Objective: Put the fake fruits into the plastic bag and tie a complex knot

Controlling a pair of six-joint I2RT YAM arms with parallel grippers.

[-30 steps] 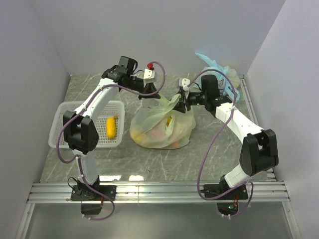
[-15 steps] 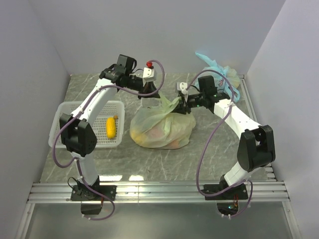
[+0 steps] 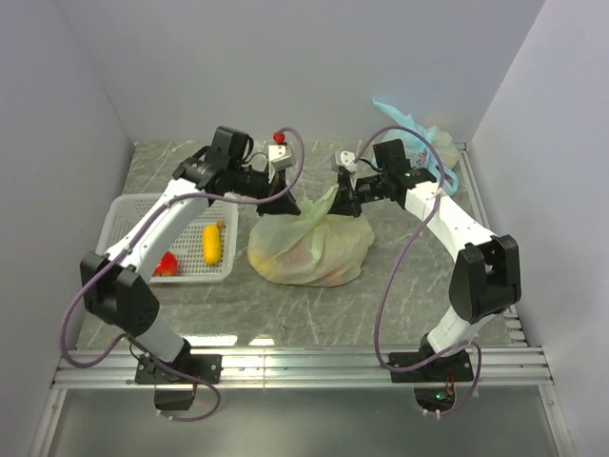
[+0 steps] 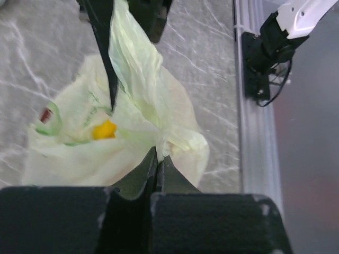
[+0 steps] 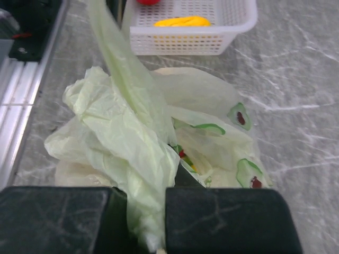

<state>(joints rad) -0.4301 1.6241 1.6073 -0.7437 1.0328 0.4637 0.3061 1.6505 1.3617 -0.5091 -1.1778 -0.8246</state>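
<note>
1 pale-green plastic bag (image 3: 309,249); crinkly, translucent, bulging

Left tool (image 4: 157,160) tight on plastic bag (image 4: 139,132)

The pale green bag (image 3: 304,252) bulges with fruits (image 4: 103,129), its handles (image 3: 319,205) drawn up, untied. A yellow fruit (image 3: 211,244) and a red fruit (image 3: 167,264) lie outside, to its left.

Bag (image 3: 309,249) sits mid-table w/ left arm (image 3: 157,219) and right arm (image 3: 440,217) meeting over its top, so no way across there. Basket (image 3: 122,203) takes the left side, blue bag (image 3: 419,138) the far-right corner. Free room: bare table (image 3: 304,319) btw bag & arm bases.
</note>
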